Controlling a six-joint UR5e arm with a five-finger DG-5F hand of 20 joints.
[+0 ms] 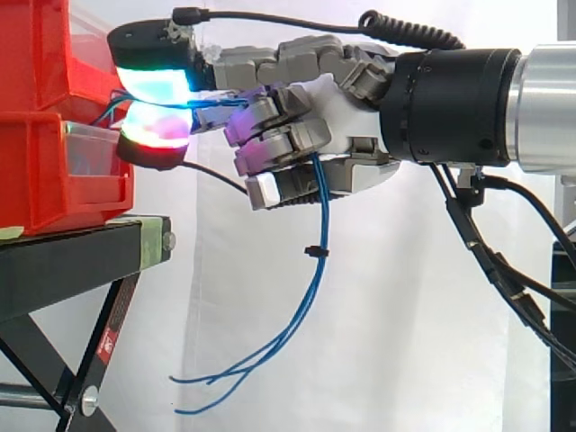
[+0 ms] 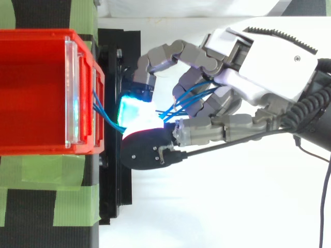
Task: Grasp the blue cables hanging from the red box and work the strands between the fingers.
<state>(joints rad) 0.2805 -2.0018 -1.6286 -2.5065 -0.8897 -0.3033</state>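
Thin blue cables come out of the front of the red box and run through my hand. Two glowing pads pinch the strands just in front of the box, one above and one below. Other fingers are curled round the strands near the palm. From there the bundle hangs down, tied by a small black band, and its loose ends fan out low at the left. From above, the blue cables leave the box wall and cross between the curled fingers of the hand.
The red box sits stacked on a lower red bin on a black stand with green tape strips. A clear insert lines the box front. A white curtain hangs behind.
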